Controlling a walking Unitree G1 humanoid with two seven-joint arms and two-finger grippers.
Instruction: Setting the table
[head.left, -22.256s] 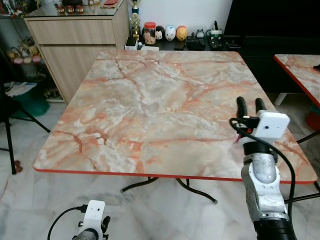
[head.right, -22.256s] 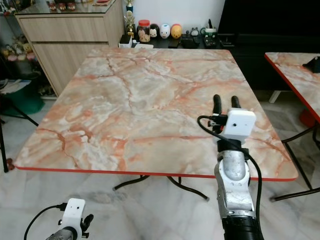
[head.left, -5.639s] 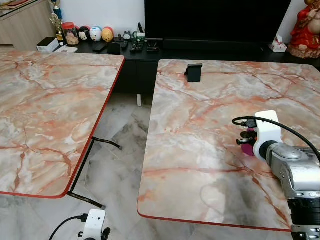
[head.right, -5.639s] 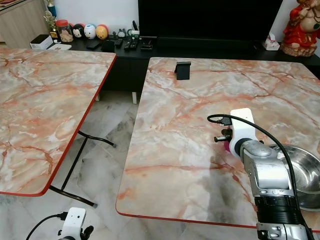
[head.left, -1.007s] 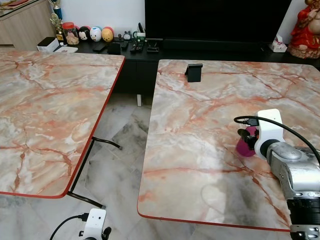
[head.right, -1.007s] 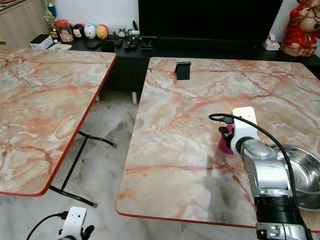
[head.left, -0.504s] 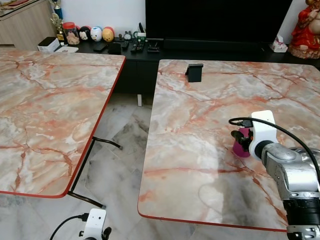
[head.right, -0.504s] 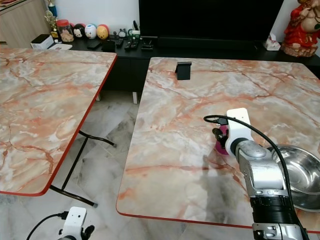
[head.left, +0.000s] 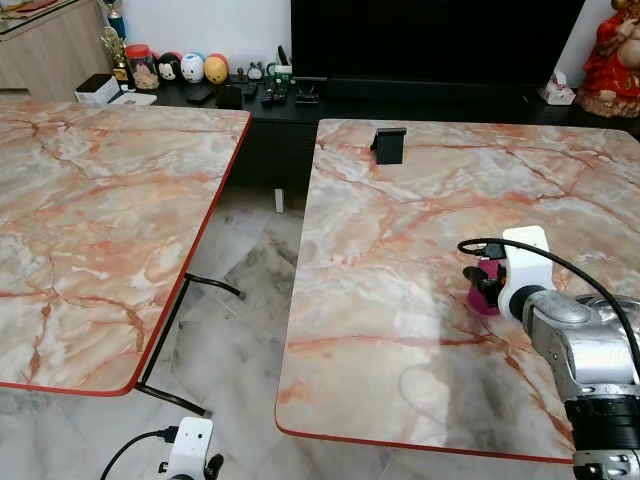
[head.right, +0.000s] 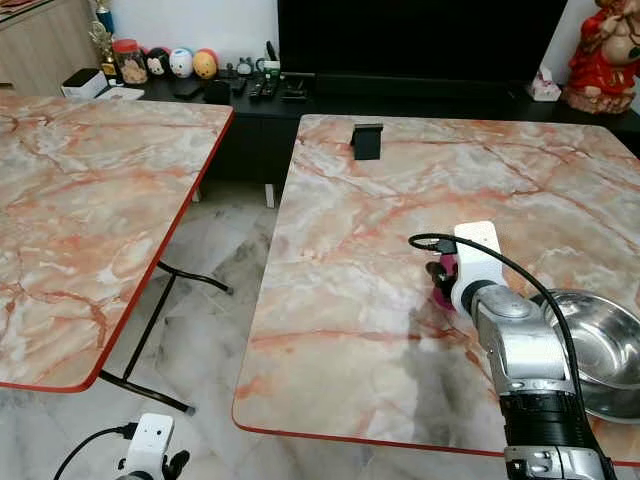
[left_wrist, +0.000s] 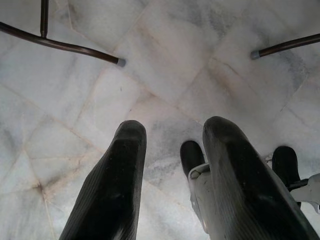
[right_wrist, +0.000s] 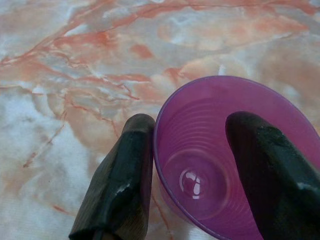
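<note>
A purple plastic cup (right_wrist: 235, 165) stands upright on the marble worktop (head.right: 400, 190), the right pincer (right_wrist: 200, 170) open astride its wall with one black finger outside its rim and the other inside the mouth. Just to the cup's right a steel bowl (head.right: 600, 350) rests near the worktop's edge, and a small black stand (head.left: 388, 144) sits far off at the back. The left pincer (left_wrist: 172, 175) hangs idle over the pale tiled floor (left_wrist: 165, 60), its fingers parted and holding nothing.
</note>
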